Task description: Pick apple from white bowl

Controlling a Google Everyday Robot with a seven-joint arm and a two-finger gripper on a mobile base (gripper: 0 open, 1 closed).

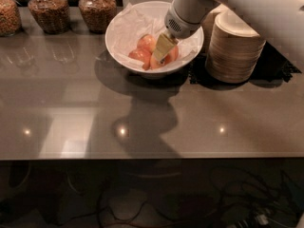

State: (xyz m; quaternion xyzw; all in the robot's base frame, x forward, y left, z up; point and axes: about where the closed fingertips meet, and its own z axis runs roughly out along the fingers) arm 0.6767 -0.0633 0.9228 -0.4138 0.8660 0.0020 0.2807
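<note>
Break-room snack counter [142, 122]: filled jars [97, 11], stacked disposable bowls [235, 49], gripper [157, 60] inside white bowl [118, 25].

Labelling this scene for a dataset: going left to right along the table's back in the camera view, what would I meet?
Brown-filled glass jar at the edge → second jar → third jar → large glossy white paper-lined bowl, the gripper inside it at the reddish apples → stack of beige disposable bowls.

Dim overhead light leaves glare spots on the worktop [71, 103]. The end effector [161, 49], inside the white bowl [108, 36], casts a shadow.
</note>
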